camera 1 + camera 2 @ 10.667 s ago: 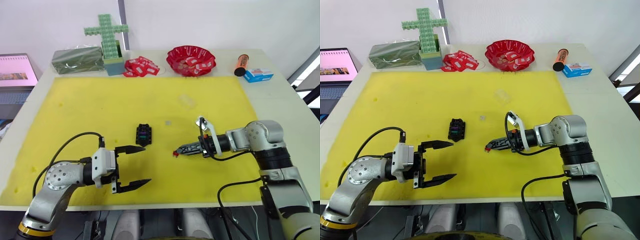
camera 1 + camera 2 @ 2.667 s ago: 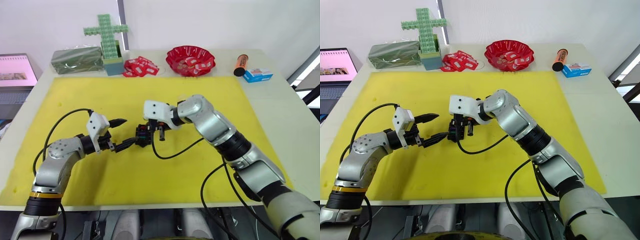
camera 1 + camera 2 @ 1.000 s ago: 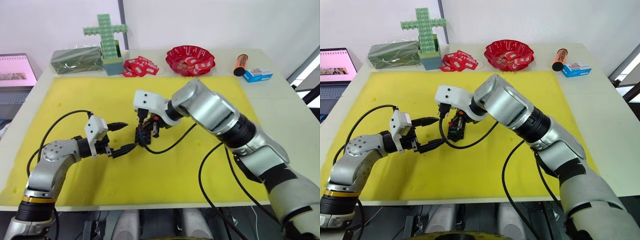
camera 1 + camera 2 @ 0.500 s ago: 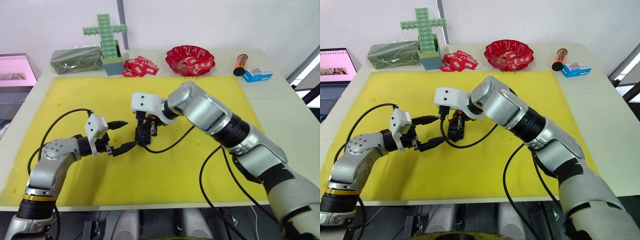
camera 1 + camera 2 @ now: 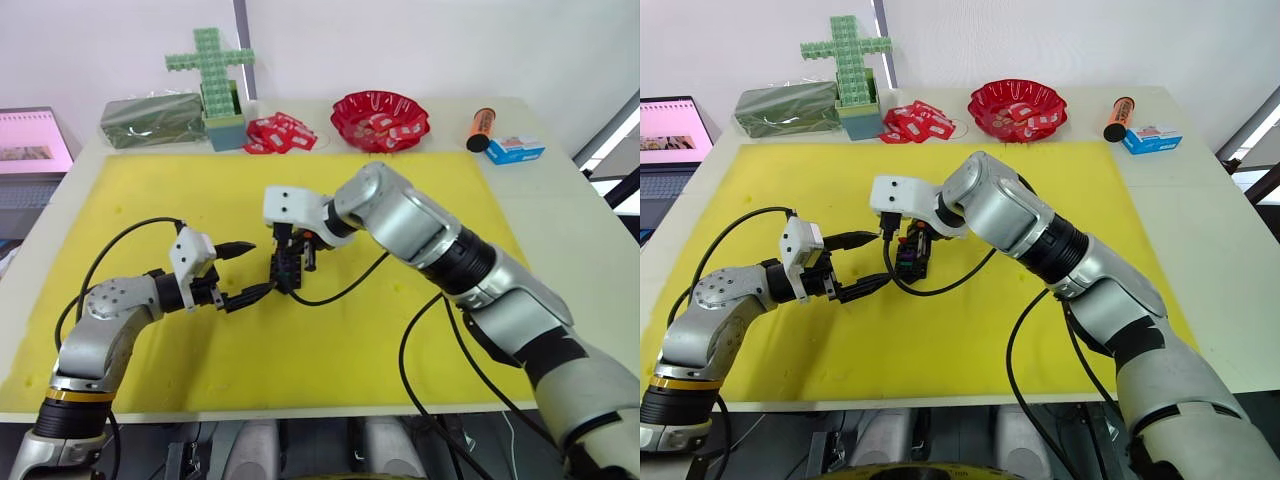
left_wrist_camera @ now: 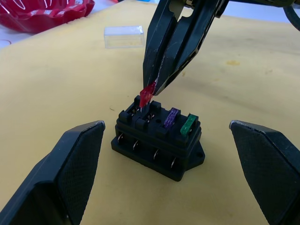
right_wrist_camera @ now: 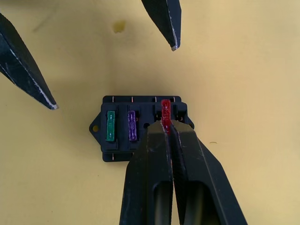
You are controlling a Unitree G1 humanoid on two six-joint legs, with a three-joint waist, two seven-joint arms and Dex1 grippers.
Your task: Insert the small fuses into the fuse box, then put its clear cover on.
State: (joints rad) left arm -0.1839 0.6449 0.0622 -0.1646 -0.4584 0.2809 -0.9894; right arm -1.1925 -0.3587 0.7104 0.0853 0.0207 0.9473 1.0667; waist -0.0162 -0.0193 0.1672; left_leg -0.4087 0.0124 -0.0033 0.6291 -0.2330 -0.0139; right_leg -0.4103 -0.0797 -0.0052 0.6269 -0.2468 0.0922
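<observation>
You are in the middle of the fuse-seating step: your right hand (image 7: 165, 126) is pinched shut on the red fuse (image 7: 165, 110) and holds it at a slot of the fuse box (image 5: 288, 270), which sits on the yellow mat just left of centre in the head views. The green fuse (image 6: 188, 125) and a purple fuse (image 6: 171, 116) already stand in their slots beside it. In the left wrist view the red one is tilted, its blades at the slot mouth but apparently not pushed home. Your left hand (image 5: 247, 272) is open, its fingertips on either side of the box's near end without visibly touching it. I judge the next move calls for a straight downward press with the fuse brought upright, and the box may need bracing so it does not slide. One fuse would then remain; I cannot find it here. The cover (image 6: 123, 36) lies on the mat beyond the box, toward the red bowl (image 5: 381, 119) at upper centre.
</observation>
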